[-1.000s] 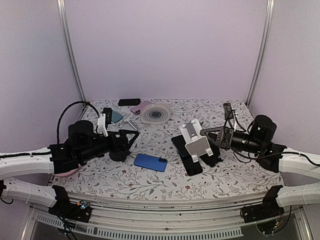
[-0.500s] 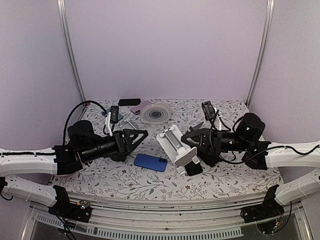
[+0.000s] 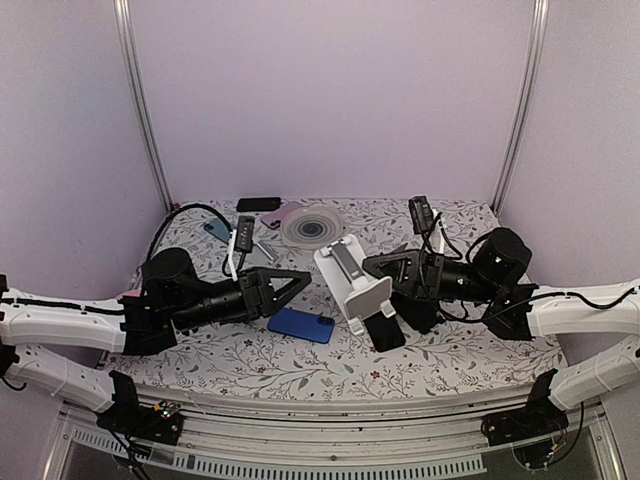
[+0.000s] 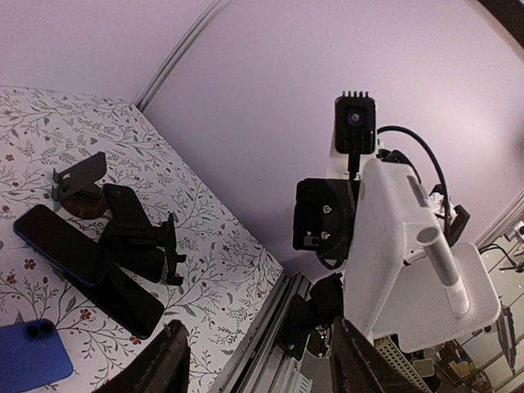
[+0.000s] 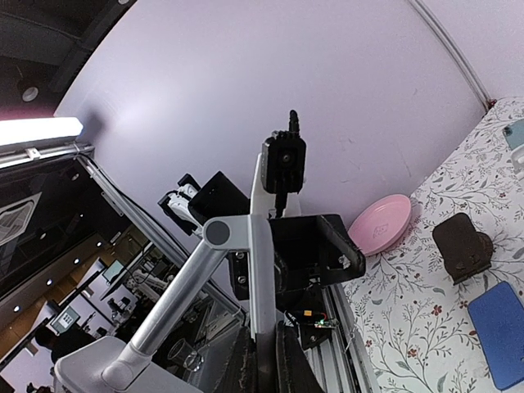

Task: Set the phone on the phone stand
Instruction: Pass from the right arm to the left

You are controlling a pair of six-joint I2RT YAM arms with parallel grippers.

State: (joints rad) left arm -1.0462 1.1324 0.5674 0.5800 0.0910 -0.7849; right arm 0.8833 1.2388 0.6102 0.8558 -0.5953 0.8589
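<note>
The white phone stand [image 3: 352, 282] with its silver arm is held off the table at the middle, tilted. My right gripper [image 3: 386, 270] is shut on it; the right wrist view shows the fingers [image 5: 264, 360] clamped on the edge of its white plate. The blue phone [image 3: 300, 324] lies flat on the table just left of and below the stand; it also shows in the right wrist view [image 5: 499, 332] and the left wrist view [image 4: 29, 356]. My left gripper [image 3: 292, 284] is open and empty, above the blue phone and pointing at the stand [image 4: 401, 246].
Two black phones [image 3: 385, 331] [image 3: 420, 312] lie under the right gripper. A white roll [image 3: 312, 226], a pink item [image 3: 280, 211] and a black phone [image 3: 258, 204] lie at the back. A pink plate [image 5: 378, 225] sits at the left edge.
My right gripper has lifted the white stand off the table and carried it left towards the middle. My left arm has reached right, over the blue phone, towards the stand.
</note>
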